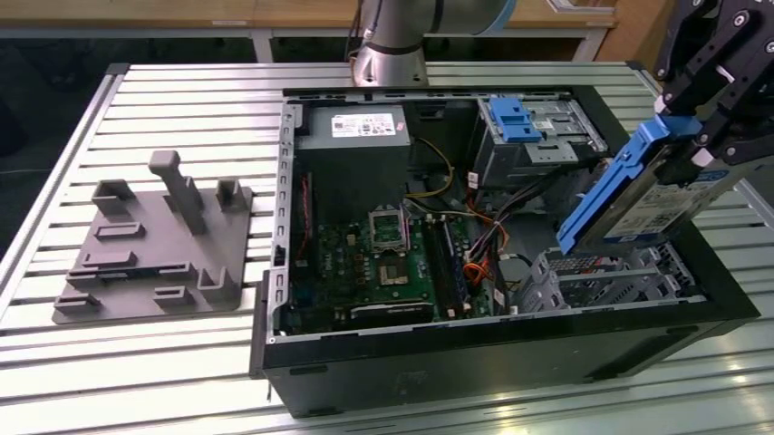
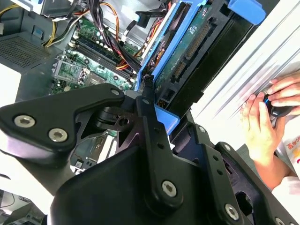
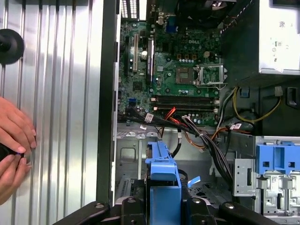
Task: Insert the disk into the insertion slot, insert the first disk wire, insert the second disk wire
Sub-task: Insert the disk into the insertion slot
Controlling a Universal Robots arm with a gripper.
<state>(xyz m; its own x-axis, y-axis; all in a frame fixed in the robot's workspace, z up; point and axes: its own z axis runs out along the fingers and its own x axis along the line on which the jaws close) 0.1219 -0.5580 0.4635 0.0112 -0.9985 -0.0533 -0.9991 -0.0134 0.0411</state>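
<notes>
Lying far from the gripper [image 1: 699,136], toward the exterior view's left, one grey fixture [image 1: 151,249] is seen; nearer, one motherboard [image 1: 387,263], then tangled wires [image 1: 484,243] crowded beside the slot [image 1: 611,283] below it. One tilted disk [image 1: 647,204] is pinched by the gripper above the slot, its upper end partly hidden.

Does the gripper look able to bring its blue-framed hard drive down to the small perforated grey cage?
Likely yes: the gripper holds the silver-grey hard drive in its blue caddy tilted just above the small grey perforated metal cage, whose top looks unobstructed; the coloured wires lie beside it.
</notes>
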